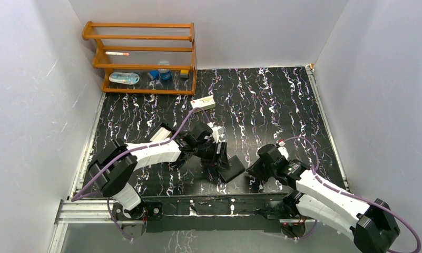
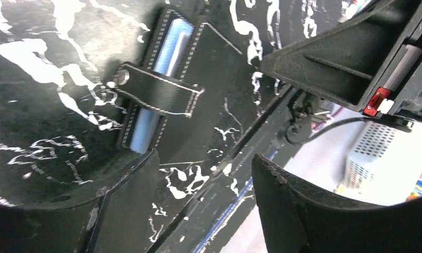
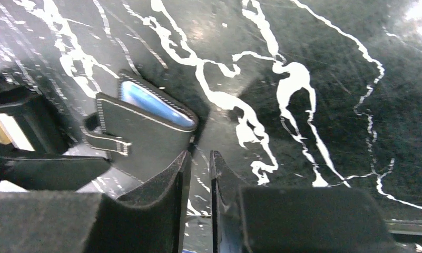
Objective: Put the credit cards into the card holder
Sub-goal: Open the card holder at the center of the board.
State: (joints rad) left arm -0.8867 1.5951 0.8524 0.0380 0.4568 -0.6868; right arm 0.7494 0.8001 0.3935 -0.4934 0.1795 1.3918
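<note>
Obs.: the small flat black stitched folding card holder (image 1: pixel 231 167) lies on the black, white-veined marble-pattern bench (image 1: pixel 282 100), close to its near edge and between the two arms. In the left wrist view its two flaps stand slightly agape, and a glossy blue-grey strip of the inside (image 2: pixel 166 52) shows in the gap. The short black stitched strap (image 2: pixel 156 92) lies across that gap, with the round snap (image 2: pixel 123 77) at its free end. Cannot tell whether the pale strip is only sleeve or also a card edge. Left end effector (image 2: pixel 200 163): fingers spread wide, nothing between them. One finger (image 2: pixel 50 221) overlaps the near corner of the card holder in that view; contact cannot be judged. From above, this end effector sits right at the holder's left side. Right end effector (image 3: pixel 200 158): fingers pressed almost together with only a narrow slit between them, gripping nothing. It sits low over the bench just beside the holder's right side, and a sliver of bench shows between them from above. Far side of the bench: a cream oblong carton (image 1: pixel 203 102) lies near an orange-brown wooden rack (image 1: pixel 143 58) in the back left corner. The rack carries a few small items too small to identify.
</note>
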